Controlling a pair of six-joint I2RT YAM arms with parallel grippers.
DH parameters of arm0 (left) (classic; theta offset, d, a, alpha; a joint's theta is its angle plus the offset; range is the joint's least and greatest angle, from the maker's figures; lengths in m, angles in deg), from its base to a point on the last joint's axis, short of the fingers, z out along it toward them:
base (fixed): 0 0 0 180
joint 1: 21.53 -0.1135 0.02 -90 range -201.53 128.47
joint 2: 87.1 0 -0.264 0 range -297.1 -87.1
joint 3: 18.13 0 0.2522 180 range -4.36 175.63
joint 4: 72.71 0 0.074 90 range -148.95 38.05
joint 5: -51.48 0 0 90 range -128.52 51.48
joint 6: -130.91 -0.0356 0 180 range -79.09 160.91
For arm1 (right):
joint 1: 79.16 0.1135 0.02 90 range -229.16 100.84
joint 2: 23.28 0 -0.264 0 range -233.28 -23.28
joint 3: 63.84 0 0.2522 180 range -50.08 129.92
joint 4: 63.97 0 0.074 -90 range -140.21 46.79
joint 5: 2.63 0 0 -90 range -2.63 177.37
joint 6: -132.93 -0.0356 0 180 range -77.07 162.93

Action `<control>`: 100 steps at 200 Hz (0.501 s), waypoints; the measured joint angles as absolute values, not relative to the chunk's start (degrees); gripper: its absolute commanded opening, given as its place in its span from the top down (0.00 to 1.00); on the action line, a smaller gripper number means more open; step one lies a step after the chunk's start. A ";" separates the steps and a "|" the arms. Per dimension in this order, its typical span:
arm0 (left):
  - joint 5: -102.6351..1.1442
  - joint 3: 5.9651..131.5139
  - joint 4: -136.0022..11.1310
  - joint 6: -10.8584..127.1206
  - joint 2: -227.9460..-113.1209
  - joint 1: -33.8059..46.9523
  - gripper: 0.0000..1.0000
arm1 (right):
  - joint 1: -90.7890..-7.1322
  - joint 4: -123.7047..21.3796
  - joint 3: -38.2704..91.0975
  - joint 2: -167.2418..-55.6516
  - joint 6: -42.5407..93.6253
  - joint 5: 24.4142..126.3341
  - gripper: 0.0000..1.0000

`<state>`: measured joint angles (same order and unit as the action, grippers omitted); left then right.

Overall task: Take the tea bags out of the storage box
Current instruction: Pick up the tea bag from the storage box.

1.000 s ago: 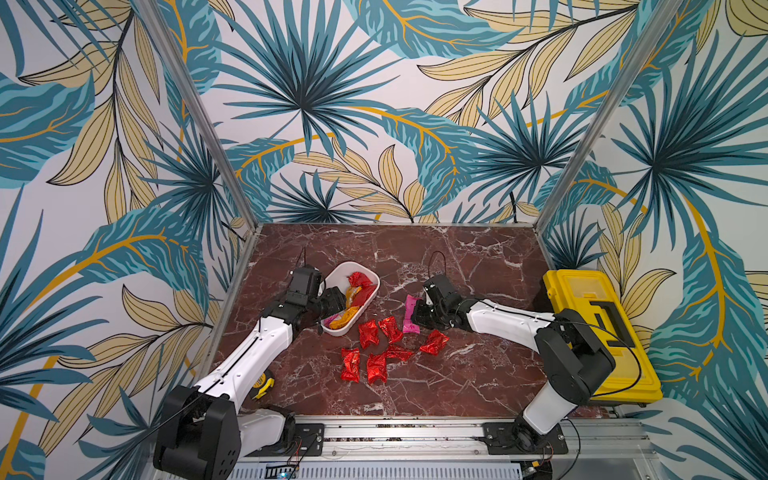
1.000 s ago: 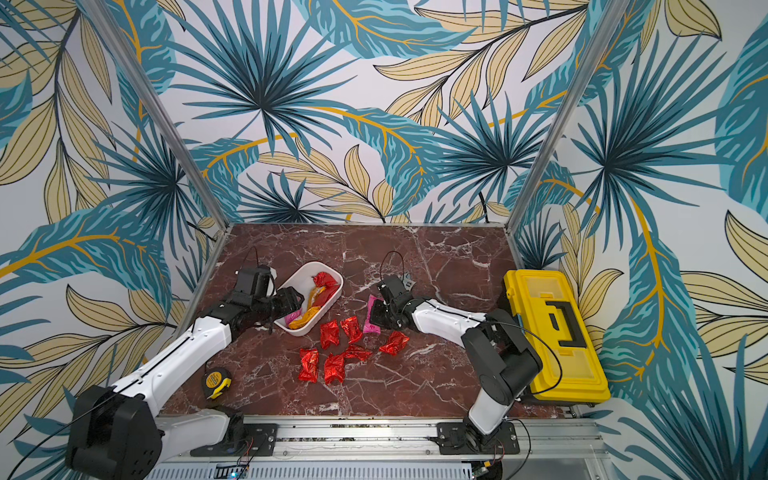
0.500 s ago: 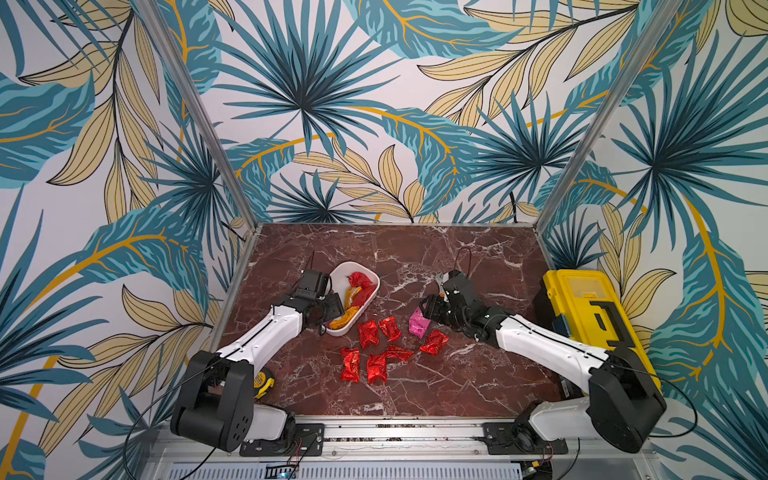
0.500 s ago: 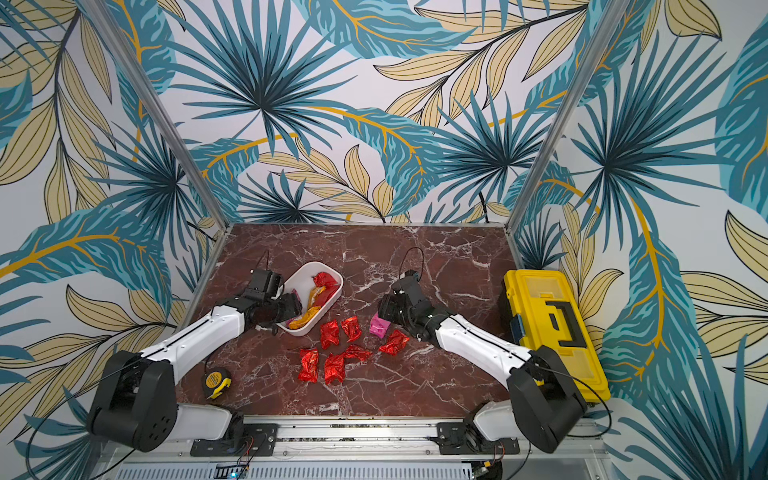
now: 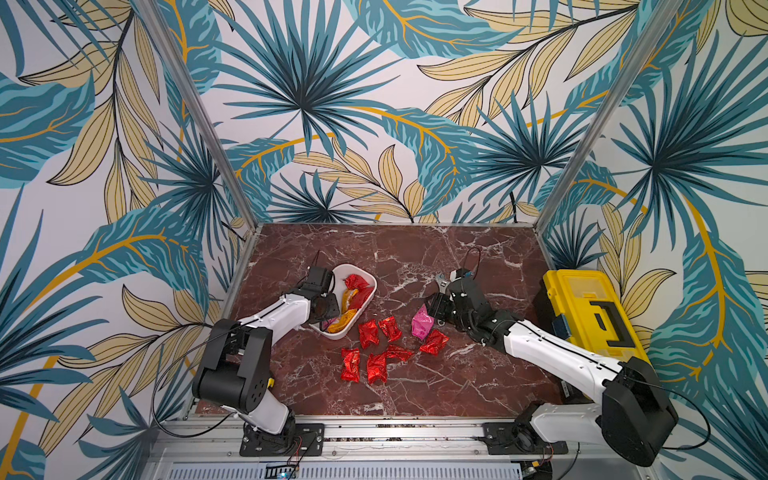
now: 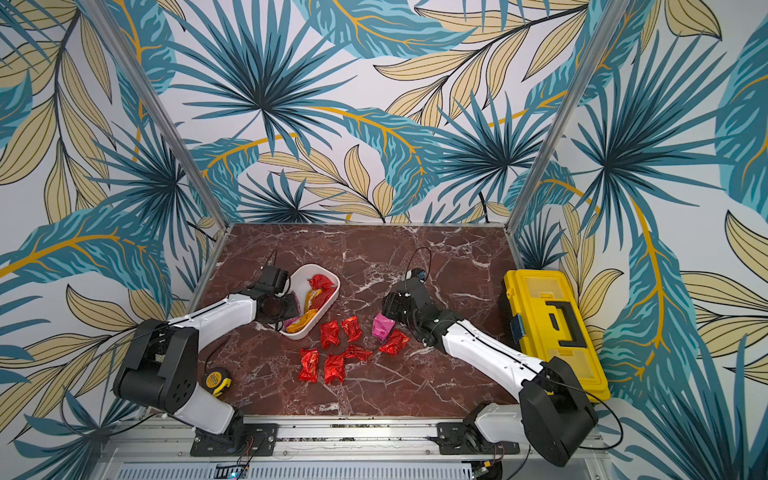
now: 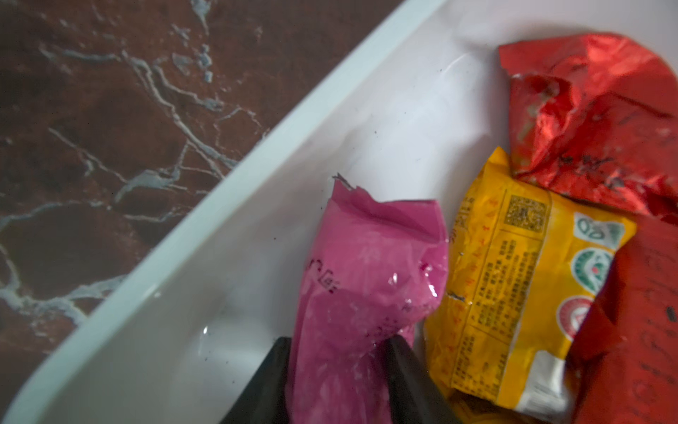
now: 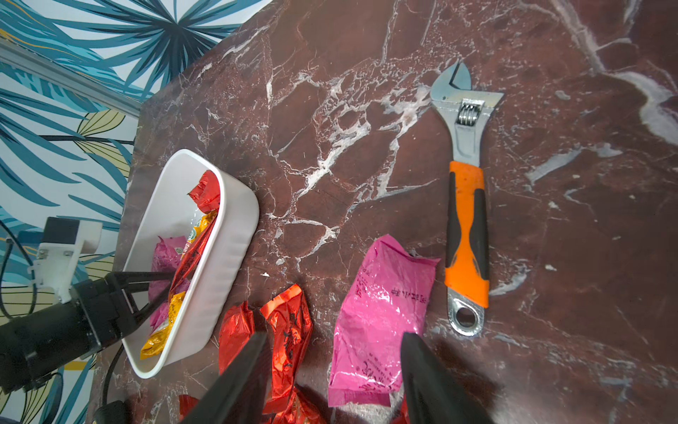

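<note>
Tea bags (image 5: 368,333) are split between the surface (image 5: 415,257) and the storage box (image 5: 337,274). Six red ones and a loose pink packet (image 8: 381,312) lie scattered on the surface beside the box's long wall and near end, the closest reds just beside it and the pink one farther out. Inside the box there are more. A crumpled red tea bag (image 7: 594,110) sits toward the far end, with an orange-yellow tea bag (image 7: 513,275) next to it. A pink tea bag (image 7: 367,264) lies along the bare white floor, on the side of the box away from the loose ones. My left hand (image 7: 339,341) reaches into the near end of the box, and its two dark fingers (image 7: 400,367) press against either side of that pink tea bag, gripping it low in the box. My right hand (image 8: 334,336) is outside the box, over the loose pink packet, with its fingers spread wide and nothing pinched between them. The packet lies flat on the surface. An orange-handled wrench (image 8: 467,227) lies beyond that packet, farther again from the box. A yellow toolbox (image 5: 590,316) stands well apart from the box at the surface's edge.
</note>
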<state>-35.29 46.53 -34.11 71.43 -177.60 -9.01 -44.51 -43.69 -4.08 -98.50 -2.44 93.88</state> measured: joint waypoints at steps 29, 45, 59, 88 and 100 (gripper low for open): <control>-35.27 46.53 -34.18 71.46 -176.93 -9.06 0.75 | -44.51 -43.69 -4.08 -98.48 -2.44 94.01 0.38; -35.29 46.53 -33.76 71.02 -175.96 -9.06 0.81 | -44.51 -43.69 -4.08 -98.48 -2.44 94.01 0.38; -35.25 46.53 -33.33 70.89 -174.67 -9.10 0.82 | -44.51 -43.69 -4.06 -98.31 -2.44 94.01 0.38; -35.05 46.66 -31.69 70.73 -170.78 -9.10 0.87 | -44.51 -43.67 -3.95 -97.72 -2.44 93.94 0.38; -35.01 46.88 -30.79 70.60 -168.88 -9.10 0.88 | -44.51 -43.56 -3.73 -97.52 -2.44 93.74 0.38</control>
